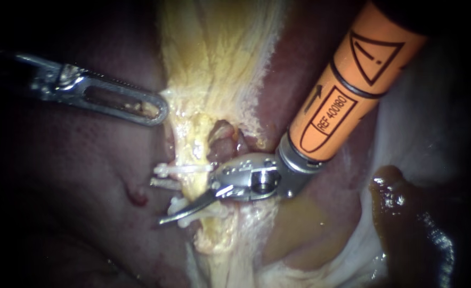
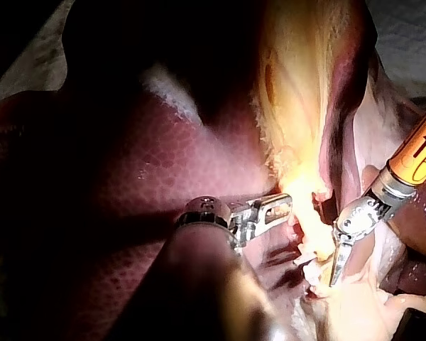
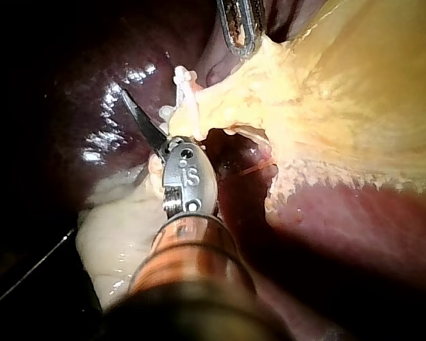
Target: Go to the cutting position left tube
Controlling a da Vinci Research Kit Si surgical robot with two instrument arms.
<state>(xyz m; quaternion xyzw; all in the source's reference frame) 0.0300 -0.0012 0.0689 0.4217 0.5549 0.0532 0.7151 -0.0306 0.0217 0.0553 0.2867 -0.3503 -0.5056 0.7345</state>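
Liver (image 1: 86,176), dark red, is the backdrop all round. Down its middle a fan of yellowish tissue (image 1: 214,58) narrows into the left tube (image 1: 195,184).

Your left instrument (image 1: 158,112) enters from the left w/ its jaws closed on the edge of that yellowish tissue, above the clips. It looks placed to keep the fan taut & off to the side so the tube stands clear of the liver. The right wrist view shows the tissue drawn to a point at its tip.

Two white clips cross the tube: upper clip (image 1: 185,169) & lower clip (image 1: 178,205).

Your right instrument (image 1: 160,202), orange-sleeved shaft from upper right, ends in curved blades. They stand apart w/ nothing gripped. What looks like the far blade shows beyond the tube just under the upper clip. The near blade slants in front, across the lower clip. So the tube sits btw the blades, approx. in the gap btw the clips.

Judgement: you're at or v. near cutting pos. The near blade overlaps the lower clip, so check it's clear of it before closing.

A reddish stump (image 1: 225,133) sits left of the tube, apart from the blades.
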